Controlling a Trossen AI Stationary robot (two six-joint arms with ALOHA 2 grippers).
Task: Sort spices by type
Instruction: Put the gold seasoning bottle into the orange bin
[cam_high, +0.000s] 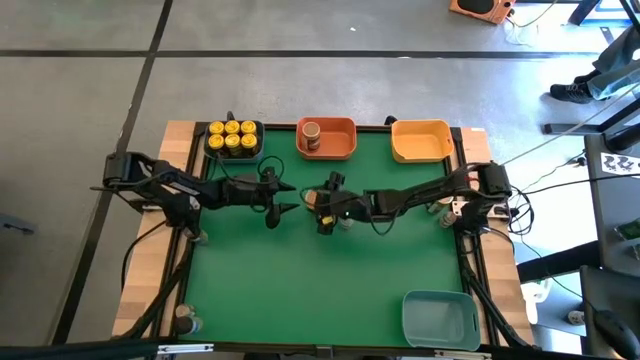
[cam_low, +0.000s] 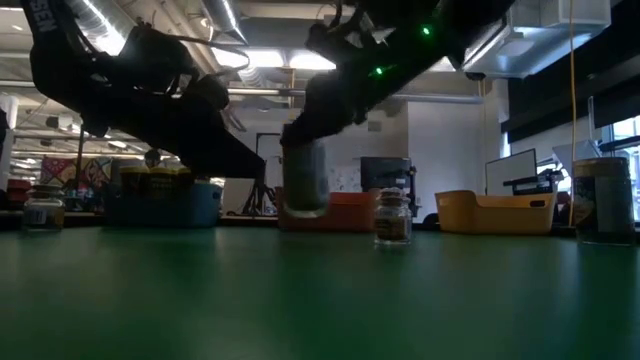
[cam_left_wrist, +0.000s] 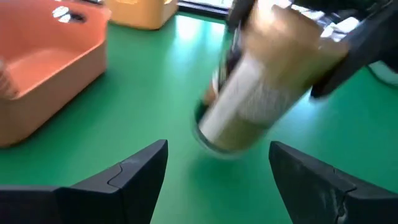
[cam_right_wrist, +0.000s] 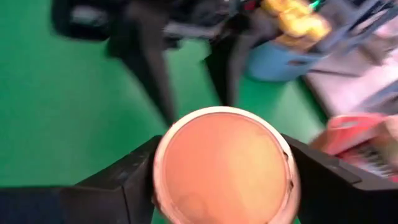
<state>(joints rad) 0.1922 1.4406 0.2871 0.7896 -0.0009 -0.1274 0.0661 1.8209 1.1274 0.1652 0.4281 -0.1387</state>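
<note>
My right gripper (cam_high: 322, 205) is shut on a spice jar (cam_left_wrist: 255, 93) with a tan lid and a pale label, over the middle of the green table. My left gripper (cam_high: 284, 200) stands open just left of it; in the left wrist view its fingers (cam_left_wrist: 134, 171) frame the jar's bottom end without touching it. A tiny glass jar (cam_low: 392, 218) stands upright on the mat close by. Another tan-lidded jar (cam_high: 312, 135) stands in the orange bin (cam_high: 345, 140). Several yellow-lidded jars (cam_high: 232, 138) fill the blue bin (cam_low: 165, 202) at the far left. My right gripper pinches the jar's round wall near its lid end (cam_left_wrist: 311, 59) between its two fingers, one finger (cam_right_wrist: 127, 180) on each side. It comes from the table's right, slanting down, and the tan lid (cam_right_wrist: 224, 165) faces back toward the wrist. The jar is tilted, bottom end lowest, clear of the mat.
A yellow-orange bin (cam_high: 421, 140) stands at the far right and a pale blue bin (cam_high: 440, 318) at the near right corner. More jars stand by the right arm's base (cam_high: 440, 210) and at the near left edge (cam_high: 186, 320). The mat's near half is free.
</note>
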